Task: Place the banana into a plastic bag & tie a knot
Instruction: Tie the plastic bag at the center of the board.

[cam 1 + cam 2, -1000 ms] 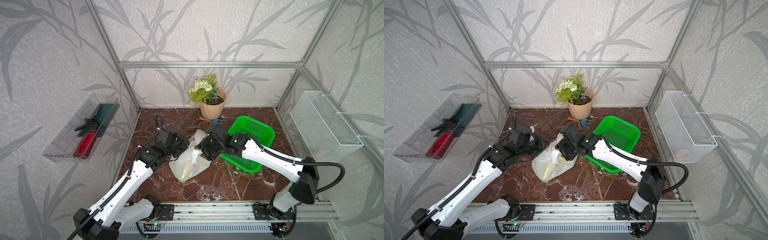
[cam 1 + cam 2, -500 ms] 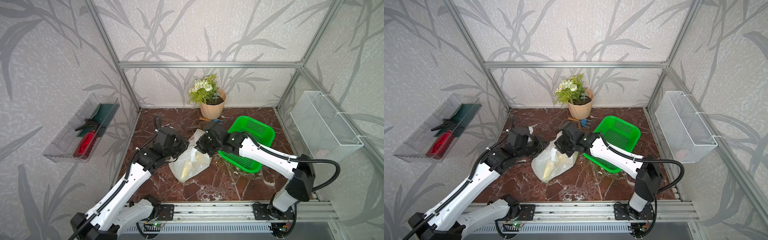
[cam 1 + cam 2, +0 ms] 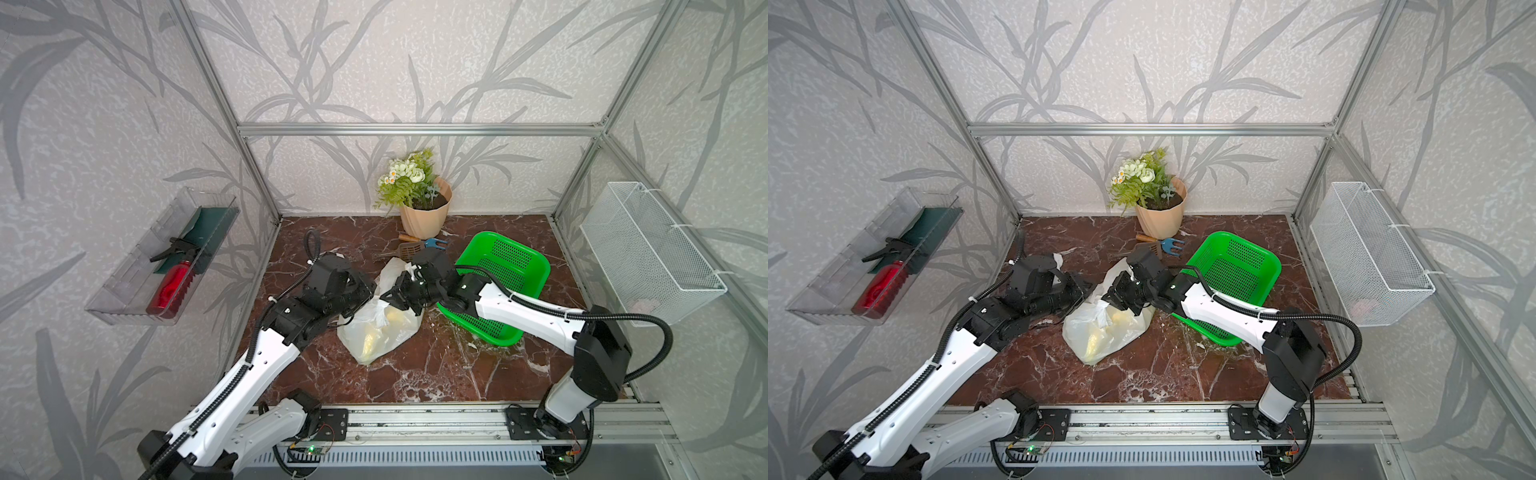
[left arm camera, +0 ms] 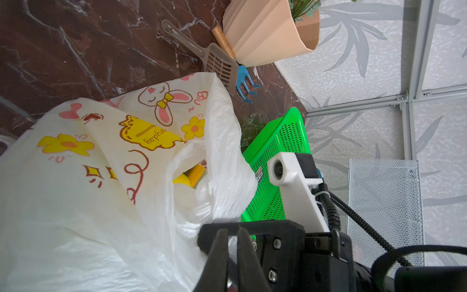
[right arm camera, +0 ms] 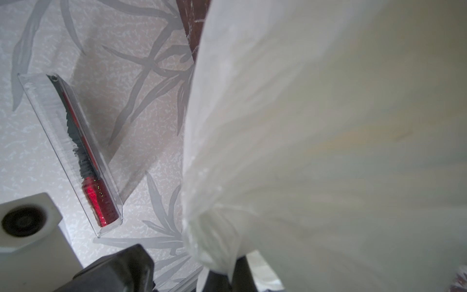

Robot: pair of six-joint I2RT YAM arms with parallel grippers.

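Nearest, on the dark red marble counter point(image 3: 415, 374): thin, crinkly, white semi-see-through plastic bag point(image 3: 376, 334) with cartoon prints, slumped just beside the green perforated plastic basket point(image 3: 503, 266). Holds the yellow curved banana point(image 4: 182, 180), glimpsed through the gaping mouth. Should handle light, limp and slippery: keeps no shape, bunches and slides under pressure, tears if yanked, with the only weight in the soft, bruisable fruit. Best taken by the handle strips at the neck, never by the smooth belly. Over the bag on the basket's side, right hand point(image 3: 390, 296) clenched on a bunched fan of film; on the side away from the basket, left hand point(image 4: 232, 233) with fingers close together, grip or no grip impossible to tell. Twisted white tuft point(image 3: 380, 316) at the neck, perhaps a start of the knot, too small to judge. Farther back than the basket: brown slotted plastic scoop point(image 4: 219, 64), blue hand rake point(image 4: 245, 82), ribbed peach flowerpot point(image 3: 424, 216).
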